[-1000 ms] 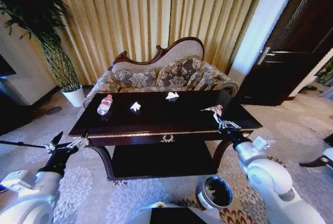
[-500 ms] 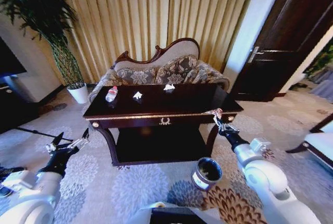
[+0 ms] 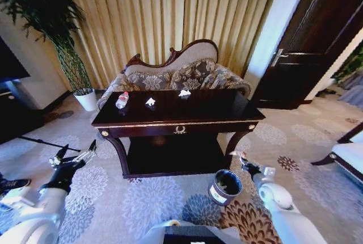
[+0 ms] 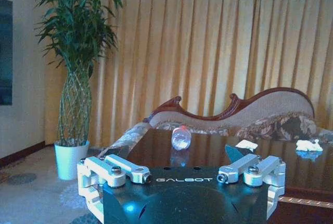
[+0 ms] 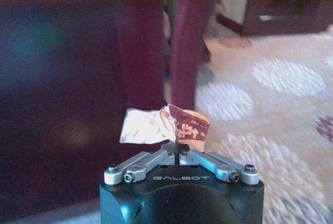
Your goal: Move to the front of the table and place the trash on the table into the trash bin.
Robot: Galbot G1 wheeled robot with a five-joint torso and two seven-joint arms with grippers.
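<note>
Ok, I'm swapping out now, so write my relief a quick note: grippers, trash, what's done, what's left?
Right gripper: shut on a crumpled wrapper, low beside the bin, not over it.
Left gripper: open, empty, parked left of the table.
On the table: bottle and two paper scraps.
Done: wrapper picked up.
Left: drop it in the bin, then bin the bottle and scraps.

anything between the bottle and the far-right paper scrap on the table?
Yes: in the head view, one more white scrap sits on the table between the bottle and the right scrap.
</note>
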